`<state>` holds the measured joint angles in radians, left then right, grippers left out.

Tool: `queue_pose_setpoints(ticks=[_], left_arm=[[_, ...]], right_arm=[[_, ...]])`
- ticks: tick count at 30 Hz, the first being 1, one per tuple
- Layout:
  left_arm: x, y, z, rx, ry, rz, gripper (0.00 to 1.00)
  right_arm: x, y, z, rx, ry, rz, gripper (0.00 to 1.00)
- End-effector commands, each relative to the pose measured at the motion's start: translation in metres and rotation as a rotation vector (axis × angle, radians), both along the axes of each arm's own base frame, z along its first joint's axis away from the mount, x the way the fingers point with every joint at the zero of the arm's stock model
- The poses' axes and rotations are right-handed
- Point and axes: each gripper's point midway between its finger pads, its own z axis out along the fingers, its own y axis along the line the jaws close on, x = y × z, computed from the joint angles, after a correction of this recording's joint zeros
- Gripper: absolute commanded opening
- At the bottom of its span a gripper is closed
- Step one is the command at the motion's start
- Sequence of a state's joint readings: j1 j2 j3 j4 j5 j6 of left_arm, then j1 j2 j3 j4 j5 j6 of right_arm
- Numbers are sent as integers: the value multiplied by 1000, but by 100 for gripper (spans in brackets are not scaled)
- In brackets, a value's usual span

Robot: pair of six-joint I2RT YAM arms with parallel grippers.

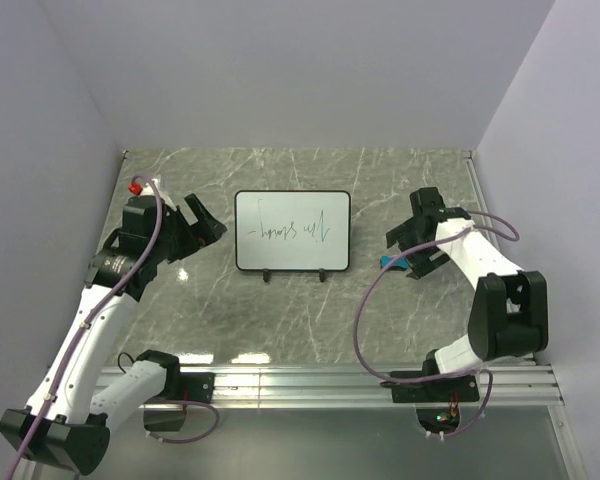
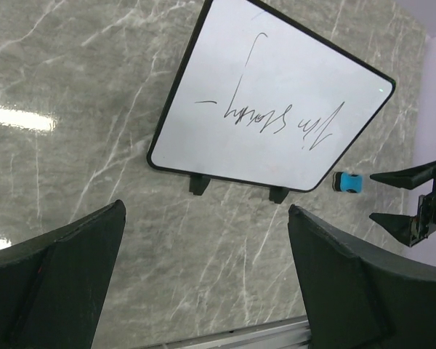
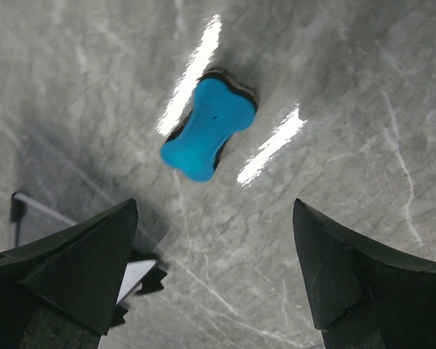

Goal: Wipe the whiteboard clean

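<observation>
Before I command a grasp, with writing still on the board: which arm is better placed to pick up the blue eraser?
Right arm: its open jaws hang directly over the blue eraser, right of the whiteboard. The left arm sits across the board.

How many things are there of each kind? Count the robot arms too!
whiteboard: 1
blue eraser: 1
robot arms: 2, the left arm and the right arm
Total: 4
</observation>
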<state>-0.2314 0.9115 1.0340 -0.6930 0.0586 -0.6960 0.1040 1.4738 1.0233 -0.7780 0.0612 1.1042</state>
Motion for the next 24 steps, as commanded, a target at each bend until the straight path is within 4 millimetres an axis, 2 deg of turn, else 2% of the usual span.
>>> queue_pose_setpoints(ticks=[1,11,20,23,24], left_arm=[[-3,3,-2,31,0,5,99],[1,6,3,53,-11,17,99],[1,17,-2,104,-5,48,99],[5,16,-2,107,-3,46,100],[6,16,-1,109,0,49,99]], right_arm=[[12,-13,4,-54,6,-89,93],[37,-14,-19,-78,70,-100,91],[39,-17,-46,-86,134,-110,83],[38,-18,-53,-94,156,-104,79],[39,-18,-54,-96,152,-96,75]])
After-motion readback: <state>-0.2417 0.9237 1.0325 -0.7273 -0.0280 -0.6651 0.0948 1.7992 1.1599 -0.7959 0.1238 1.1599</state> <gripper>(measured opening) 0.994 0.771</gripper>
